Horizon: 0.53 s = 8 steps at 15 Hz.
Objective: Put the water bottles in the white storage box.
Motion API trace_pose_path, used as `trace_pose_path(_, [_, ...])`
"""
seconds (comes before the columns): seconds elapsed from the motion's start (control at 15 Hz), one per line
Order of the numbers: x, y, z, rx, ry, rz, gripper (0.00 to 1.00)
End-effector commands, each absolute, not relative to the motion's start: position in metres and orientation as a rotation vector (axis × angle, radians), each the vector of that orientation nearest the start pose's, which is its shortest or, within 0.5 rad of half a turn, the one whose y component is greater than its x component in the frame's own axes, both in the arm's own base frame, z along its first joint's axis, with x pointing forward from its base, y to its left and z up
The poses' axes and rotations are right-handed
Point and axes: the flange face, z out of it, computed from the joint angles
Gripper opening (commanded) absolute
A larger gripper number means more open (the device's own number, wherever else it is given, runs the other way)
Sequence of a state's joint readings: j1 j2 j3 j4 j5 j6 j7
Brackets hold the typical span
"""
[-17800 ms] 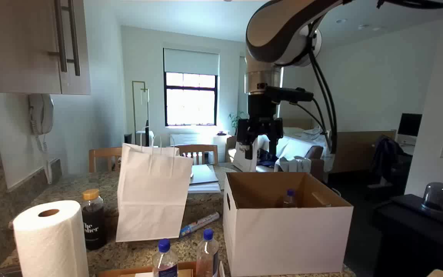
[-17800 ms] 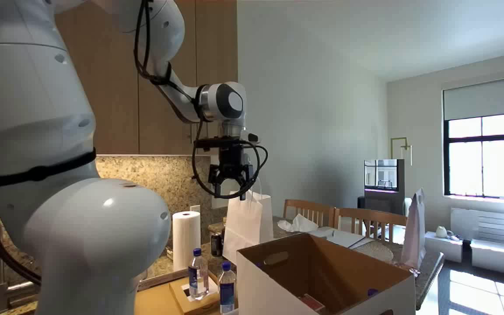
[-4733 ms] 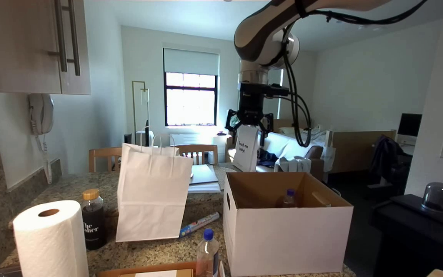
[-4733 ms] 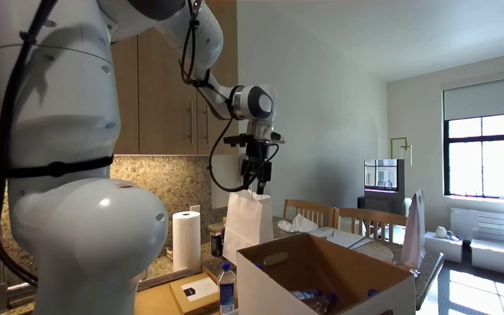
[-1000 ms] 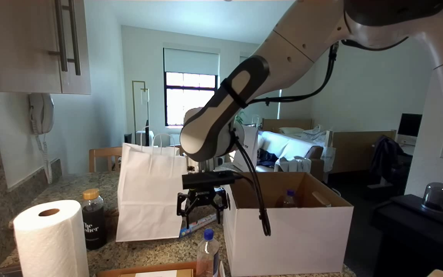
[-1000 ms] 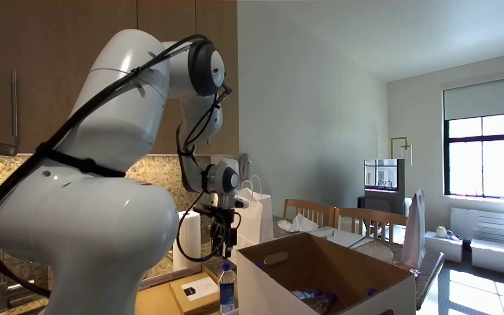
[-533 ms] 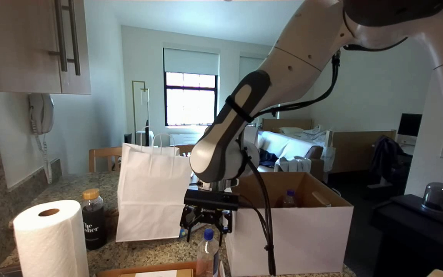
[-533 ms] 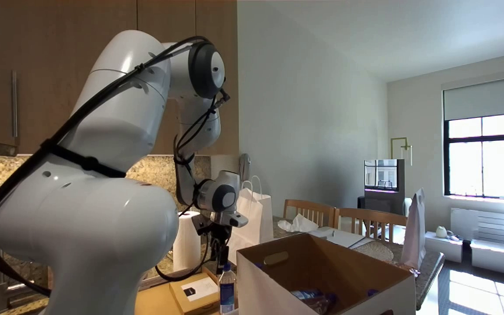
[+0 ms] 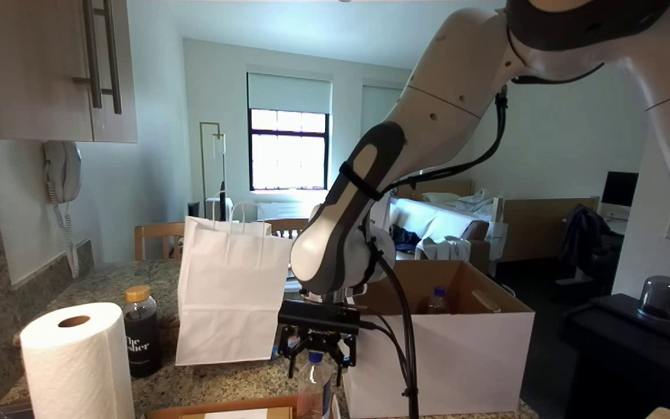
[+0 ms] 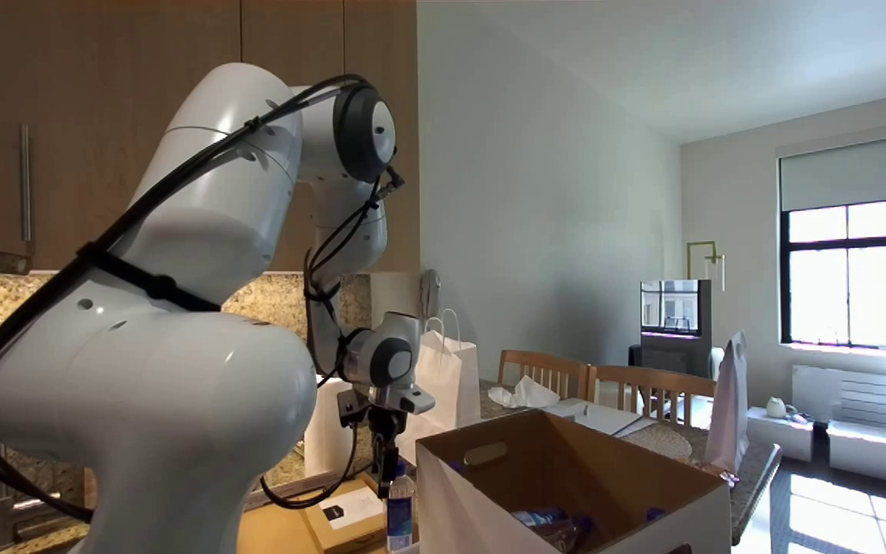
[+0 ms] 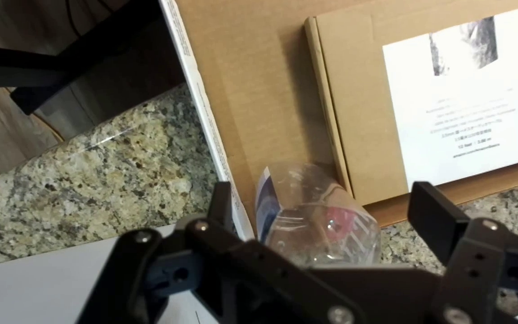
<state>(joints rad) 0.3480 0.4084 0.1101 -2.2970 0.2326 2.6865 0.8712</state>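
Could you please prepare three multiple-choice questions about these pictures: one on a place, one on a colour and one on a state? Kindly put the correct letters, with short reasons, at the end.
1. Where does the water bottle at the gripper stand?
A. Beside the white storage box
B. Inside that box
C. Inside a paper bag

2. What colour is this bottle's cap?
A. Orange
B. White
C. Blue

3. How do the gripper's jaws stand?
A. Shut on the bottle
B. Open
C. Shut on nothing

1: A, since both exterior views show it upright outside the box.
2: C, since it shows blue in an exterior view.
3: B, since the wrist view shows a gap on each side of the bottle.
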Motion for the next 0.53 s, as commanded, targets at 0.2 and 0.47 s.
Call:
trace_pose_path(0.2, [0.4743, 0.2116, 0.1773, -2.943, 0.983, 0.081, 1.00])
trace_pose_path(0.47, [0.4712, 0.2186, 0.1791, -2.935, 0.915, 0.083, 1.00])
